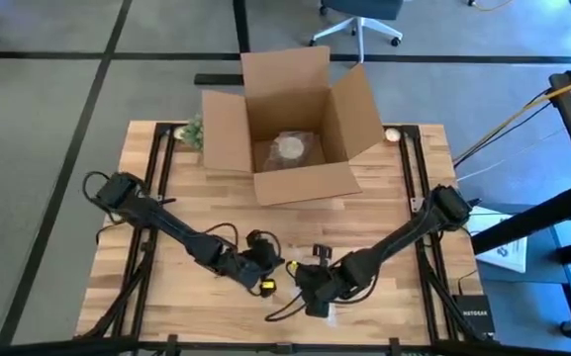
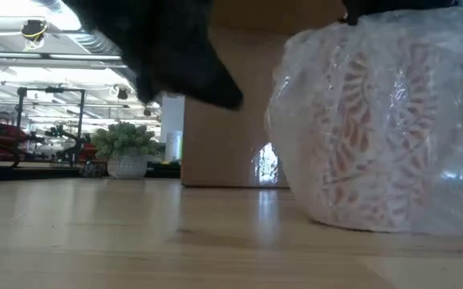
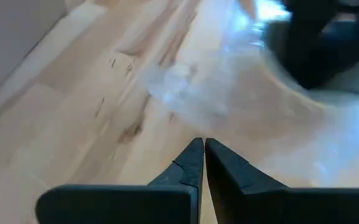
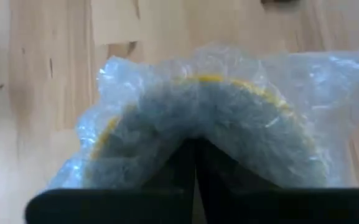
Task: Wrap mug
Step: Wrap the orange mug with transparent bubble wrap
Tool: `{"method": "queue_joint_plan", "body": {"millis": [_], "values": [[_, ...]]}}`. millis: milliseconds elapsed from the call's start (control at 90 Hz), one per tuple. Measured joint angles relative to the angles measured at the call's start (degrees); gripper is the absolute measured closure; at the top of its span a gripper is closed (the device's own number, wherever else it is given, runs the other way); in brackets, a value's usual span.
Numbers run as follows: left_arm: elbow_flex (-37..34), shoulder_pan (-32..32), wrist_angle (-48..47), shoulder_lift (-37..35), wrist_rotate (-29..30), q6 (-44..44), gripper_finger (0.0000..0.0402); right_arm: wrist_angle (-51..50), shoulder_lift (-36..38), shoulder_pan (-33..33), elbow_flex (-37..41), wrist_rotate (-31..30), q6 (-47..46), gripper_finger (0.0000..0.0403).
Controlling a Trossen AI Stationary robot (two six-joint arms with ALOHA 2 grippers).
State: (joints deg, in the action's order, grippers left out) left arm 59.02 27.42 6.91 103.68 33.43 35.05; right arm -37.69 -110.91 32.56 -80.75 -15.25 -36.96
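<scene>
Right gripper (image 4: 195, 155) clamps the bubble-wrapped mug (image 2: 383, 128) (pattern visible only low); left gripper (image 3: 203, 149) closed.

On hand: one wooden counter (image 1: 364, 222), one open cardboard box (image 1: 295, 124) holding one bubble-wrapped bundle (image 1: 290, 148), one bubble-wrapped mug (image 2: 383, 128), one small potted plant (image 2: 127, 148), two arm tools, left tool (image 1: 263, 267) and right tool (image 1: 317, 295).

Pinched together on bubble wrap (image 4: 167, 93): right gripper (image 4: 195, 149), fingers meeting at the tips. Under the clear wrap, a mug (image 4: 210, 118) with a yellow rim showing as an arc, bundle resting on the wooden table (image 4: 36, 81). Wrap bunched and crinkled around it, spreading to both sides.
</scene>
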Motion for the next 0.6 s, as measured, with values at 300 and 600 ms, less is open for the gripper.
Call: {"method": "queue_joint_plan", "body": {"millis": [300, 600], "values": [[0.11, -2.95, 14.31, 3.04, -10.18, -3.49, 0.0402, 1.15, -0.04, -0.62, 0.02, -0.11, 1.54, 0.0402], [1.28, -0.3, 19.71, 3.03, -12.29, -3.56, 0.0402, 1.99, -0.05, -1.61, -0.02, 0.66, 2.96, 0.0402]]}}
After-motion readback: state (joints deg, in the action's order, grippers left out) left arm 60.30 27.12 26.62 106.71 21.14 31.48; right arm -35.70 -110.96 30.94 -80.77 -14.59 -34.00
